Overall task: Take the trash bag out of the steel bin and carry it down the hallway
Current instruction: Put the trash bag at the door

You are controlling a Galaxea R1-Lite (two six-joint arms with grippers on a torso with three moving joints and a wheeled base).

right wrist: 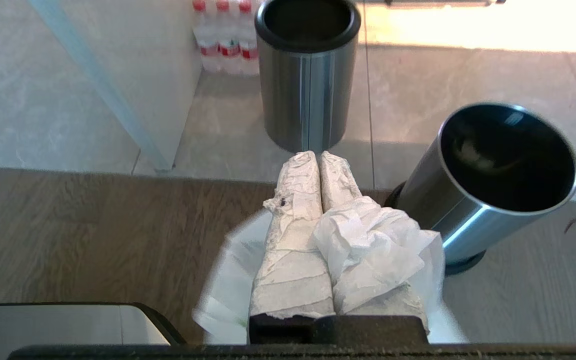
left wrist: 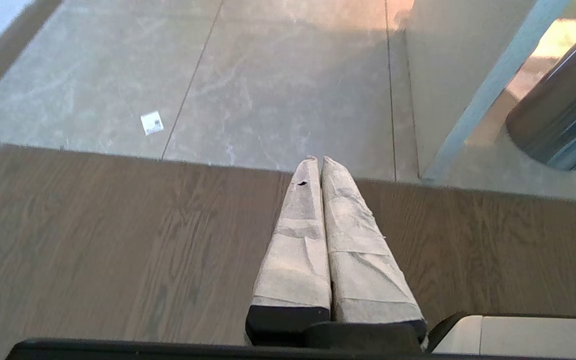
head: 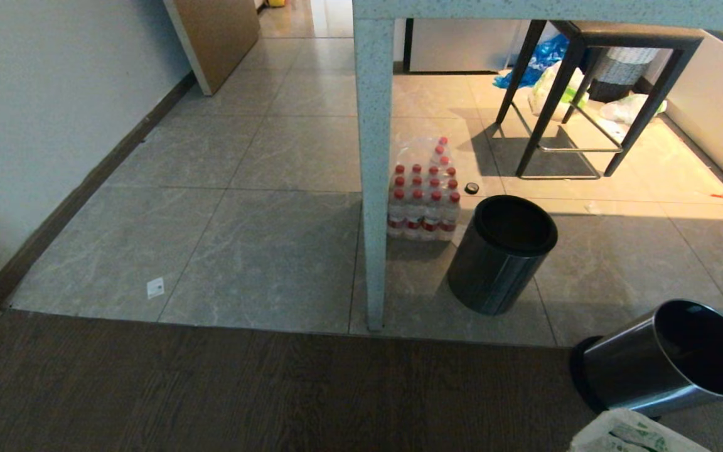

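**Bag out of bin, hallway walk still ahead**

Removal looks done. In the right wrist view the right gripper (right wrist: 320, 157) has its wrapped fingers (right wrist: 295, 220) pressed together with crinkled white plastic of the trash bag (right wrist: 373, 250) bunched over and around them, so I judge it is clamped on the bag. The rest of the bag hangs below the gripper, and its top edge with green printing shows at the bottom right corner of the head view (head: 625, 436). The steel bin (right wrist: 498, 175) stands just beside the gripper on the dark wood floor (head: 211, 389), tilted in both views; its mouth looks dark and bare, with no bag over its rim. A second, darker bin (head: 503, 251) stands upright on the tiles beside a white table leg (head: 374, 188), near a shrink-wrapped pack of red-capped bottles (head: 424, 201).

The left gripper (left wrist: 318, 162) hangs over the wood floor close to the tile edge, fingers closed together and holding nothing.

What remains, as I judge it, is the carrying: the tiled hallway (head: 286, 81) runs away past a brown door (head: 217, 31), and the robot stands at the wood-to-tile threshold, well short of it.

Writing: the green print on the bag is too broken by creases to read. The bottle labels are red and white but illegible. A small white tag (head: 155, 287) lies on the tiles; its marks cannot be made out.
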